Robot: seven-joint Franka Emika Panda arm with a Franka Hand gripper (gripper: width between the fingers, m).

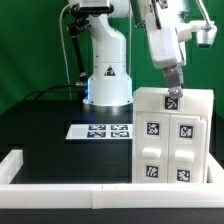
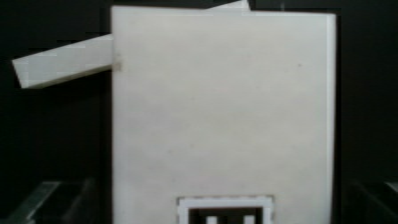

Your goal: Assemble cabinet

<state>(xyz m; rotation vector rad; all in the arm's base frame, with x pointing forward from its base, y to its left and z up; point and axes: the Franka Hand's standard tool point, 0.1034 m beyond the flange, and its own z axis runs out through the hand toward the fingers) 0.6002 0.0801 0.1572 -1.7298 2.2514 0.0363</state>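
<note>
The cabinet (image 1: 172,140) is a white blocky box with several black-and-white tags on its front. It stands on the black table at the exterior view's right. My gripper (image 1: 172,90) comes down from above onto the cabinet's top edge, next to a small tag there. In the wrist view a broad white cabinet panel (image 2: 222,110) fills the middle, with a tag at its near end (image 2: 226,212). The dim fingertips (image 2: 57,200) stand wide apart on either side of the panel, with a dark gap on the one side I can make out. The jaws look open.
The marker board (image 1: 100,131) lies flat on the table in front of the robot base (image 1: 107,90). A long white border rail (image 1: 60,187) runs along the near edge and the exterior view's left. A slanted white bar (image 2: 63,62) shows behind the panel in the wrist view.
</note>
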